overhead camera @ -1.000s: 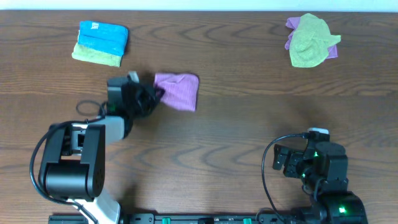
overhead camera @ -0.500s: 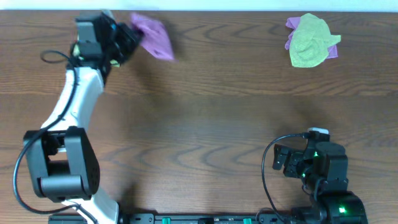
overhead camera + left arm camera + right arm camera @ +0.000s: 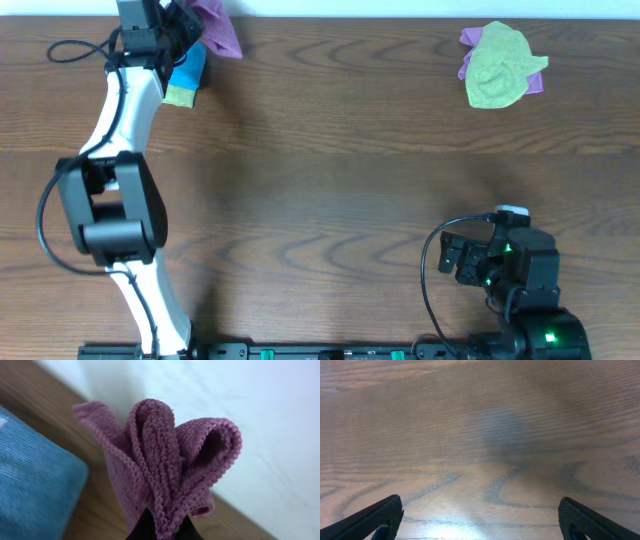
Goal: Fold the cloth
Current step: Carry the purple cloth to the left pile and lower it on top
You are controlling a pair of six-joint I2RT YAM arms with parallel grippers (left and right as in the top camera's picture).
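Observation:
My left gripper [image 3: 178, 22] is shut on a folded purple cloth [image 3: 216, 30] and holds it at the table's far left corner, above and beside the stack of folded cloths. In the left wrist view the purple cloth [image 3: 165, 465] bunches out of the shut jaws [image 3: 162, 527], with the blue folded cloth [image 3: 35, 490] below left. The stack shows a blue cloth [image 3: 188, 66] on a yellow-green one [image 3: 180, 96]. My right gripper [image 3: 480, 515] is open and empty over bare wood near the front right.
A crumpled yellow-green cloth [image 3: 497, 68] lies on a purple one [image 3: 470, 42] at the far right. The table's back edge meets a white wall [image 3: 240, 410] just behind the left gripper.
My left arm has carried the purple cloth from the table's middle left up to the far left corner, over the folded stack. The right arm has not moved.

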